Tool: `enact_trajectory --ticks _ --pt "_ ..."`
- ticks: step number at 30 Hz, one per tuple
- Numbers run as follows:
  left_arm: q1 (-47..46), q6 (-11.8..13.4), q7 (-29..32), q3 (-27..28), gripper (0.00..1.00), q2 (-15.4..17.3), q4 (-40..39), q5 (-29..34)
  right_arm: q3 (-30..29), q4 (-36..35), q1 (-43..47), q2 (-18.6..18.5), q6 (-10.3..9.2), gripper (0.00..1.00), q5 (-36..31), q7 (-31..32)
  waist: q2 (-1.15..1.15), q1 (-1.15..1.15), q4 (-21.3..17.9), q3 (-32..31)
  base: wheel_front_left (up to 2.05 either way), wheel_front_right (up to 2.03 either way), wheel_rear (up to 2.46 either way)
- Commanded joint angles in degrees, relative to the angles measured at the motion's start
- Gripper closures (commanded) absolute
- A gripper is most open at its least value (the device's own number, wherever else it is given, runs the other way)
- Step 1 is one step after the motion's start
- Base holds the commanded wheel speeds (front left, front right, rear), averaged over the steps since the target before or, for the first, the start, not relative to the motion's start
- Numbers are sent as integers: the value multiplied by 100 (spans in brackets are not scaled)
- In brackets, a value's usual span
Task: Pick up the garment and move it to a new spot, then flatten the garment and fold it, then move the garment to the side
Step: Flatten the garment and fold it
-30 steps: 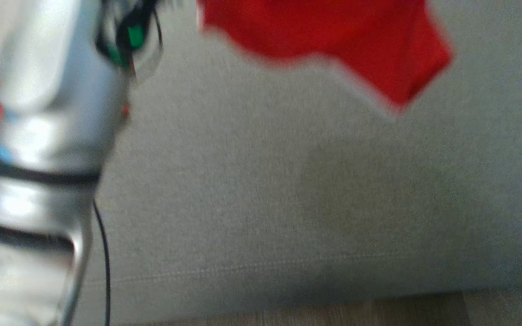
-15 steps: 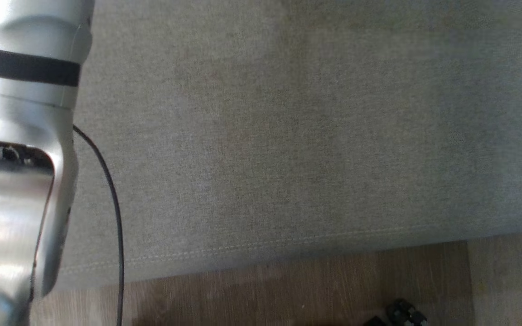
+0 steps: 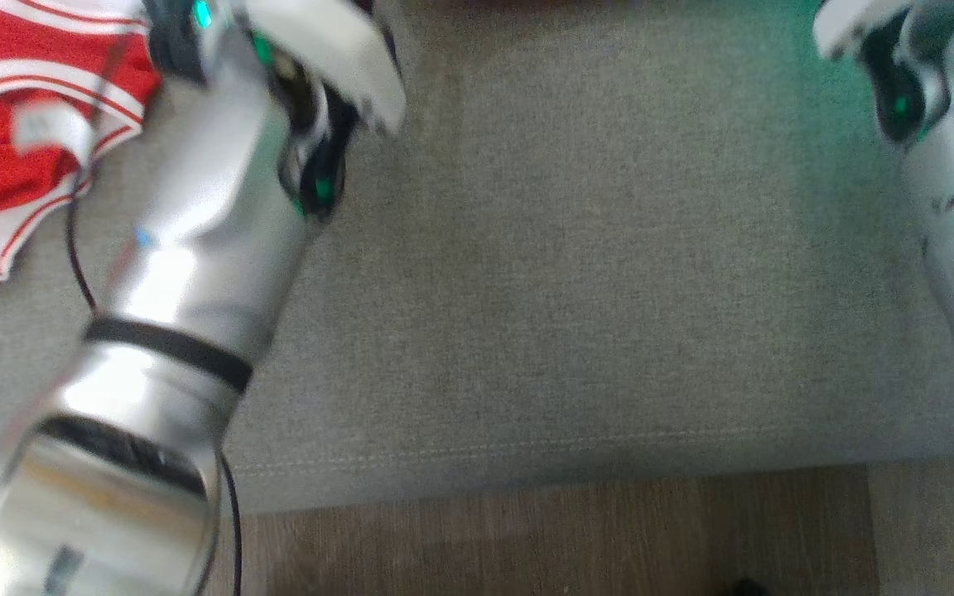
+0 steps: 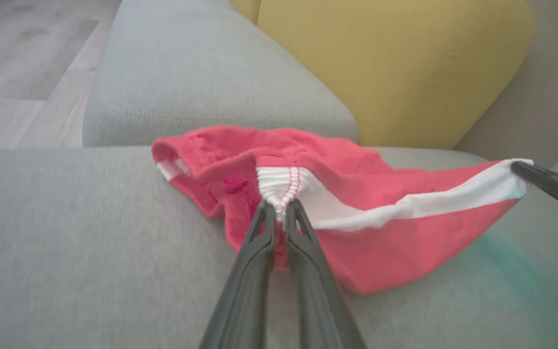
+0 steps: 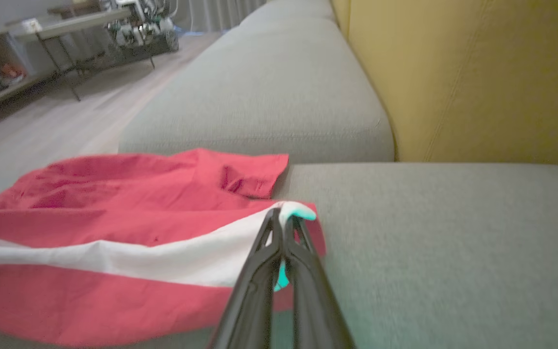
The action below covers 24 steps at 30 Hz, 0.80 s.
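The garment [image 4: 380,242], red with a broad white band [image 4: 405,208] along one edge, is held above the grey sofa seat [image 4: 41,252] and is stretched between the two grippers. In the left wrist view the left gripper [image 4: 279,209] is seen closed on a gathered bunch of the white band, its two dark fingers pinched together with cloth caught at the tips. The band is drawn taut from there toward the right edge of that view, where its far corner is met by another dark fingertip. The red cloth below the band is let hang above the seat.

In the right wrist view the right gripper [image 5: 283,220] is shown shut tight on the corner of the band. The rest of the garment is spread, rumpled, to the left of that view. The seat is backed by a yellow cushion [image 5: 477,77], and a second grey seat cushion [image 5: 269,97] is set against it further along.

The head view is blurred. Another red garment is made out at its upper left, where thin white stripes are seen on the red — it is partly covered by the silver left forearm [image 3: 195,248]. The right forearm [image 3: 953,215] is found at the right edge, a bare stretch of seat is left between the two arms, and a wooden floor [image 3: 568,538] is seen along the bottom.
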Motion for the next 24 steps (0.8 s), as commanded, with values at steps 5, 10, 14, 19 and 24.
enact_trajectory --ticks 5,10,14,19,24 --pt "745 44 -69 -202 100 158 -226 -151 819 -180 696 -313 -1 100 546 557 0 -1 116 -622 0 0 0" --pt "1304 63 -69 -450 100 158 -310 -137 1486 -429 1257 -683 -1 100 948 1072 0 -1 135 -961 0 0 0" --pt "1535 80 -69 -532 100 158 -292 -67 1780 -568 1490 -936 -1 100 1132 1266 0 -1 132 -1106 0 0 0" --pt "1847 85 -69 -634 100 158 -274 120 2287 -819 1829 -1268 -1 100 1394 1582 0 -1 131 -1323 0 0 0" --pt "2163 32 -70 -708 100 158 -246 348 2767 -1065 2070 -1625 -1 100 1672 1977 0 -1 131 -1539 0 0 0"
